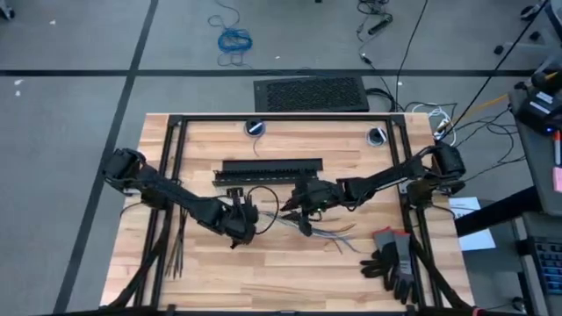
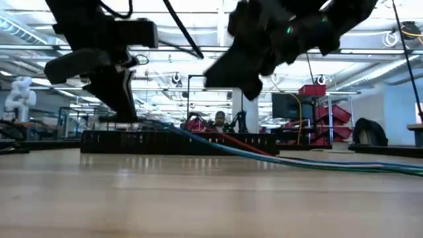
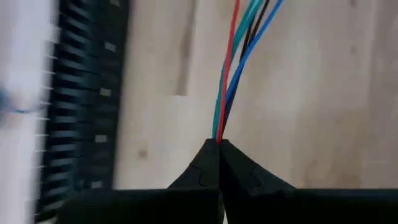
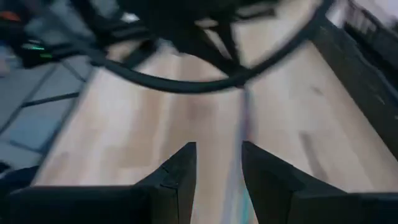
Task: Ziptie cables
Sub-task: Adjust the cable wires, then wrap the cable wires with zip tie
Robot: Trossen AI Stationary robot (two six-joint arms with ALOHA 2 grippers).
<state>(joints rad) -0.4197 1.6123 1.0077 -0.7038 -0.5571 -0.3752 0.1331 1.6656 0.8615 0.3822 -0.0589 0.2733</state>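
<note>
The cables [image 1: 327, 232], a bundle of thin blue, green, red and dark wires, lie on the wooden table in front of the long black bar [image 1: 268, 168]. In the low view the cables [image 2: 284, 158] rise from the table toward my left gripper [image 2: 125, 114]. My left gripper [image 3: 219, 144] is shut on them. My right gripper [image 1: 303, 211] hovers open over the middle of the table; in its wrist view a blurred stretch of cable [image 4: 244, 118] runs ahead of its open fingers [image 4: 217, 171]. Thin dark zipties [image 1: 173, 254] lie near the table's left edge. My left gripper pinches the wire bundle [image 3: 219, 132] between the very tips of its two fingers, with the wires running straight on ahead of the fingers. The held end is lifted off the table; the rest slopes down and lies on the wood [image 2: 370, 166] toward the right.
A black looped cord [image 1: 263, 200] arches between the two grippers. Grey-and-black gloves [image 1: 392, 261] lie at the near right. The table's black frame rails [image 1: 171, 175] run along its left, right and far sides. Bare wood lies near the front edge.
</note>
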